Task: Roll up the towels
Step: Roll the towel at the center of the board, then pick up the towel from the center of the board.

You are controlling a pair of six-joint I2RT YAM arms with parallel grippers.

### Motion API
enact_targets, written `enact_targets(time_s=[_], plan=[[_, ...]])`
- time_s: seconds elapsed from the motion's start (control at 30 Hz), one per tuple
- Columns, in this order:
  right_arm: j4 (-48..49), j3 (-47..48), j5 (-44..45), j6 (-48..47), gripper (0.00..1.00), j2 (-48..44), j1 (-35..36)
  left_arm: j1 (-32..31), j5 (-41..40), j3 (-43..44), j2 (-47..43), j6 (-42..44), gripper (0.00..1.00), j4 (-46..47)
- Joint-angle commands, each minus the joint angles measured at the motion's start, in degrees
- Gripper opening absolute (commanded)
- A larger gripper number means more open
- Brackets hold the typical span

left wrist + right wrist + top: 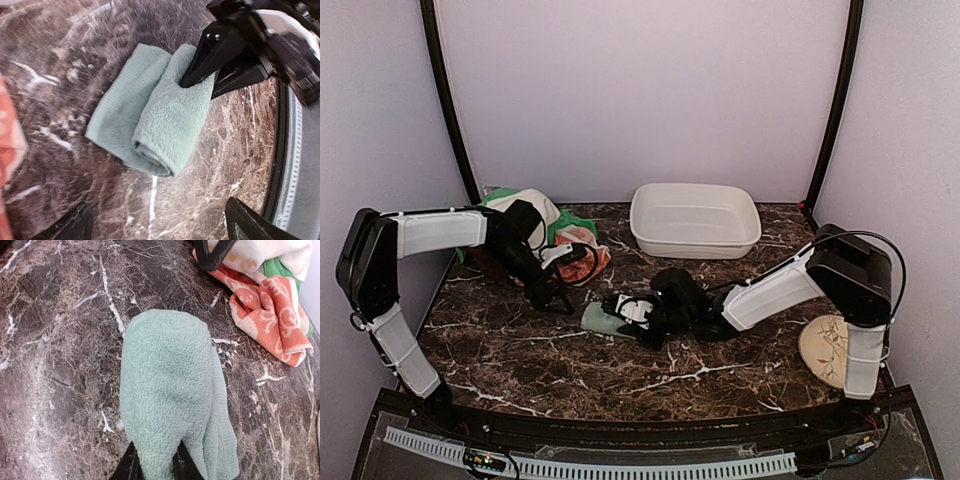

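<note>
Sage-green towel (150, 115) is partly rolled, lying mid-worktop (60, 65). Right fingers (200, 65) clenched on one end of the roll. Left fingers (250, 222) released, spread wide above it. Orange swirl towel (270, 305), green towel (560, 235) and white towel (535, 205) heaped back left.

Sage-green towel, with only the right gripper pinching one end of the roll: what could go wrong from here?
1. The right gripper pinches just one end of the sage-green towel, while the left gripper hangs open above it; a pull could loosen the roll.
2. A flat layer lies unrolled beside the roll, so it may spring open once released.
3. The orange patterned towel lies close by; the left gripper might snag it.
</note>
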Motion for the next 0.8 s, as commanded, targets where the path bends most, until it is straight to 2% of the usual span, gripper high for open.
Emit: enact_targets(time_s=[0.0,0.1,0.2,0.33,0.43,0.63,0.77], plan=[[-14.2,0.7,-13.4,10.3,0.08,2.5,-2.6,0.8,-0.9,-8.7,-7.9,5.5,0.93,6.6],[-16.5,3.4,-21.0,15.7,0.05,4.8,-5.6,0.0,0.2,-10.3,-10.4,6.6,0.93,8.5],[-18.9,6.7,-28.4,21.4,0.04,8.2,-8.6,-3.5,-0.9,-9.8,-11.2,7.1,0.89,9.9],[-23.5,10.8,-32.3,24.6,0.03,11.8,-10.5,-10.8,-9.2,-13.5,-13.6,9.9,0.89,18.0],[-24.6,11.6,-33.2,27.3,0.03,13.0,-11.7,-16.3,-15.4,-13.7,-11.9,11.5,0.89,22.3],[-17.9,10.0,-36.3,34.8,0.02,11.6,-13.0,-21.1,-27.4,-15.4,-8.0,17.7,0.88,34.6],[-12.9,10.2,-39.0,41.0,0.02,11.7,-13.2,-23.5,-36.1,-19.5,-5.5,24.1,0.88,47.6]])
